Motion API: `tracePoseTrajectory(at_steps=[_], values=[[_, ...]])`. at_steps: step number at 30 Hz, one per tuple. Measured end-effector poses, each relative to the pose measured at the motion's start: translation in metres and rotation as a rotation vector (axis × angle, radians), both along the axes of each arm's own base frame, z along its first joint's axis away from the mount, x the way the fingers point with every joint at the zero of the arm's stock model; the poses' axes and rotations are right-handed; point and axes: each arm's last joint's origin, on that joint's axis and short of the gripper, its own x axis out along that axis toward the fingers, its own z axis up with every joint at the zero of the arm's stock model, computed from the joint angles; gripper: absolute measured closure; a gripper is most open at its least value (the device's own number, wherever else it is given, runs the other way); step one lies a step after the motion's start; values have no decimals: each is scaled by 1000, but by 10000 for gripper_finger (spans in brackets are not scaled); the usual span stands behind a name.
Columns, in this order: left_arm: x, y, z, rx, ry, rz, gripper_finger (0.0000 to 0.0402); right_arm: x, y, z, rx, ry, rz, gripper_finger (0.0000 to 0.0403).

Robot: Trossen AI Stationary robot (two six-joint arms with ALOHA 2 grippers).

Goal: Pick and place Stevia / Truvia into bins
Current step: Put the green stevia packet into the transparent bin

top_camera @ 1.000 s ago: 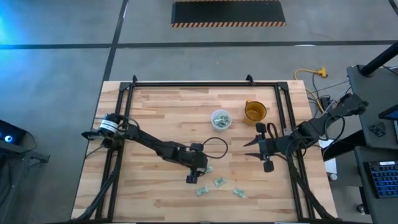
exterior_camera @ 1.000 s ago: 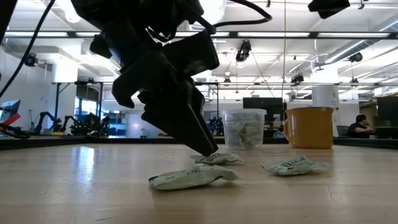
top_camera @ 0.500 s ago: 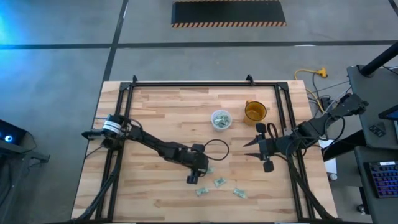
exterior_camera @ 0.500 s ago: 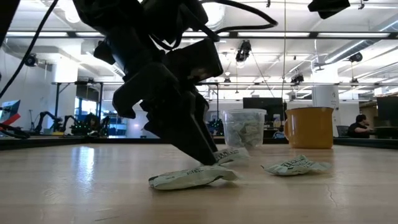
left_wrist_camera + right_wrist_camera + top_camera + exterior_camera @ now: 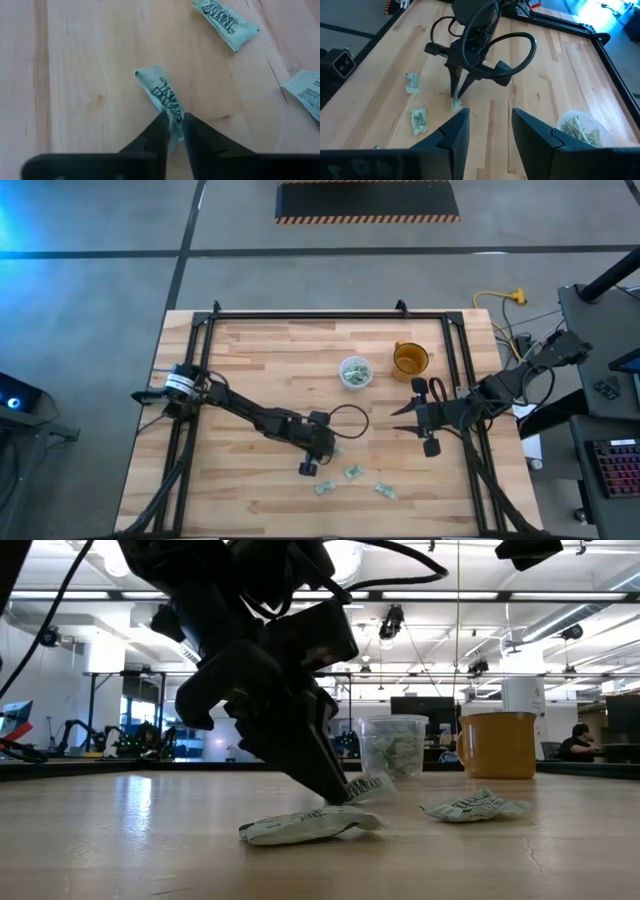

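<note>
The wooden counter [image 5: 250,370] carries everything, and the left arm reaches across it from the 9 o'clock side toward the middle. The left pincer [image 5: 172,120] points down at the boards, its two dark fingers nearly together and clenched on one end of a sachet [image 5: 162,95]; in the low view that sachet [image 5: 365,787] tilts up off the wood at the fingertips. In the high view the left pincer [image 5: 325,452] sits at about 6 o'clock from the counter's centre.

The right pincer [image 5: 487,125] hangs at the 3 o'clock edge with its fingers spread apart and nothing between them; in the high view it [image 5: 408,408] is well apart from the sachets.

An orange cup [image 5: 409,360] stands at roughly 1 o'clock from the centre. Just beside it, toward 9 o'clock, stands the clear plastic cup [image 5: 354,371], already holding several sachets. Nothing lies between this cup and the left pincer.

Three loose sachets [image 5: 352,474] lie flat at about 5 o'clock from the left pincer, near each other but apart. The print on the gripped sachet is dark lettering, too blurred to read for certain.
</note>
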Motion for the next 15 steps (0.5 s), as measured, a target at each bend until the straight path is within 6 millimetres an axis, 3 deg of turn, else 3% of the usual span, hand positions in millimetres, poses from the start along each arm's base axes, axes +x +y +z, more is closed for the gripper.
tracePoseTrajectory(at_steps=[5,15], values=[[1,3,2,56,-19,23,396,0,0,0,1,0,-1,266],[13,19,18,393,-141,223,396,0,0,0,1,0,-1,266]])
